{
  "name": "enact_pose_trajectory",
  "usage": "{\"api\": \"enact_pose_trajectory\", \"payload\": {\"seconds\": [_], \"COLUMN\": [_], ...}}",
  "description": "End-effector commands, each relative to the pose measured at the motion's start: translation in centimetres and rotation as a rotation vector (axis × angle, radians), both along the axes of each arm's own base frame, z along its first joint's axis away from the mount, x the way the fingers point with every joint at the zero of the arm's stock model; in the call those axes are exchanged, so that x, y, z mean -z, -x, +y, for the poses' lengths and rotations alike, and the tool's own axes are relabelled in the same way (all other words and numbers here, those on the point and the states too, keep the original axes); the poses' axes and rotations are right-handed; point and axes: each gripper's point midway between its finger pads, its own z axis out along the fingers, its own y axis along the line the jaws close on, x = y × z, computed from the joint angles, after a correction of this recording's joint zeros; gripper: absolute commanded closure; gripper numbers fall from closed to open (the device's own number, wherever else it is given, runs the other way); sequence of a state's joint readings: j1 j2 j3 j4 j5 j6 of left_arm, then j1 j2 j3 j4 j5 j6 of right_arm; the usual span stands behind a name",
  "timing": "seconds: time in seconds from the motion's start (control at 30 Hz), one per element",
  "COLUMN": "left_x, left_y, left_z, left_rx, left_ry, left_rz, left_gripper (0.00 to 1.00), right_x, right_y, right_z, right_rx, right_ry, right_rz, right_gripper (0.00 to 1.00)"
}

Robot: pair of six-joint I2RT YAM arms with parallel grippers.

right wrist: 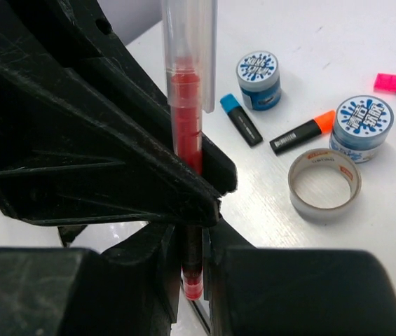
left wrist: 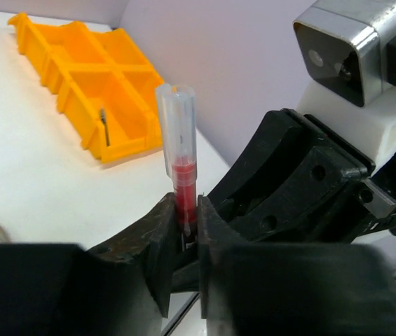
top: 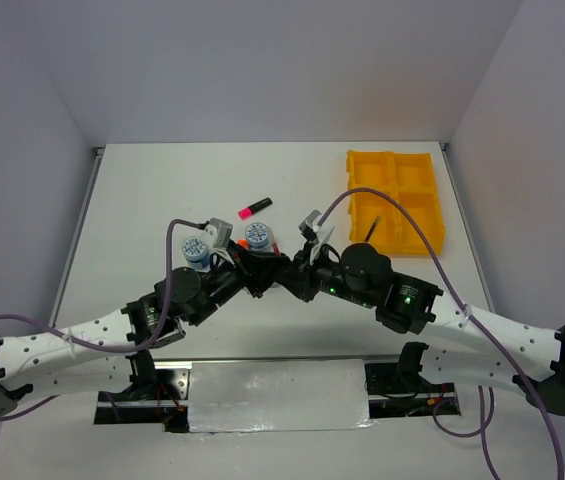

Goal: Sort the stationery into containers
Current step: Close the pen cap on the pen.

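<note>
A thin red pen with a clear cap stands upright between both grippers, which meet at mid-table. My left gripper is opening around its red barrel. My right gripper is closed round its lower end, and the pen rises above the crossed fingers. On the table lie a blue highlighter, an orange one, a pink one, two blue-white lidded tubs and a silver tape ring. The yellow-orange tray stands far right with a dark pen in its near-left compartment.
The right wrist's camera housing sits close beside the left fingers. Both arms reach in from the near edge and cross over the middle. Purple cables loop above the arms. Grey walls close off the table at the back and sides.
</note>
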State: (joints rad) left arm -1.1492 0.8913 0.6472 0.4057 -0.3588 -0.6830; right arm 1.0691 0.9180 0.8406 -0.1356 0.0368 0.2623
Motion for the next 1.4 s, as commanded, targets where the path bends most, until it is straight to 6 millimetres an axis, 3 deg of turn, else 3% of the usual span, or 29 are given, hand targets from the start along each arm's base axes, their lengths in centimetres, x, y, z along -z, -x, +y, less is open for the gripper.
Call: {"api": "enact_pose_trajectory", "payload": {"seconds": [0.0, 0.03, 0.07, 0.17, 0.23, 0.4, 0.53, 0.8, 0.93, 1.13, 1.37], "left_x": [7.1, 6.0, 5.3, 2.6, 0.9, -3.1, -4.6, -9.8, -10.5, -11.6, -10.0], "left_y": [4.1, 3.9, 3.8, 3.2, 2.8, 2.0, 1.3, 1.7, 0.9, 0.0, -0.5], "left_z": [-0.4, -0.3, 0.1, 1.1, 1.7, 2.8, 3.6, 4.6, 4.2, 3.7, 2.4], "left_rx": [0.185, 0.177, 0.163, 0.114, 0.083, 0.022, -0.031, -0.022, -0.030, -0.004, 0.039], "left_ry": [-0.343, -0.329, -0.324, -0.280, -0.255, -0.202, -0.184, -0.091, -0.104, -0.076, -0.084], "left_rz": [0.071, 0.058, 0.043, 0.001, -0.030, -0.093, -0.114, -0.228, -0.241, -0.254, -0.218], "left_gripper": [0.67, 0.55, 0.33, 0.08, 0.01, 0.01, 0.01, 0.02, 0.05, 0.12, 0.25], "right_x": [-10.9, -10.0, -9.8, -8.5, -7.7, -6.9, -6.3, -3.9, -3.2, -1.8, -2.0], "right_y": [-2.6, -2.4, -2.3, -1.8, -1.2, 0.5, 1.2, 2.7, 4.3, 4.8, 4.6], "right_z": [-1.3, -1.2, -1.3, -1.3, -1.0, -0.6, -0.5, 0.4, 0.9, 1.5, 1.3], "right_rx": [0.145, 0.137, 0.136, 0.117, 0.088, 0.035, 0.007, -0.058, -0.122, -0.142, -0.131], "right_ry": [-0.382, -0.369, -0.374, -0.371, -0.364, -0.345, -0.333, -0.279, -0.270, -0.232, -0.228], "right_rz": [-0.175, -0.165, -0.154, -0.128, -0.117, -0.120, -0.102, -0.055, -0.044, -0.023, -0.031], "right_gripper": [1.00, 1.00, 1.00, 1.00, 1.00, 1.00, 1.00, 1.00, 1.00, 1.00, 1.00]}}
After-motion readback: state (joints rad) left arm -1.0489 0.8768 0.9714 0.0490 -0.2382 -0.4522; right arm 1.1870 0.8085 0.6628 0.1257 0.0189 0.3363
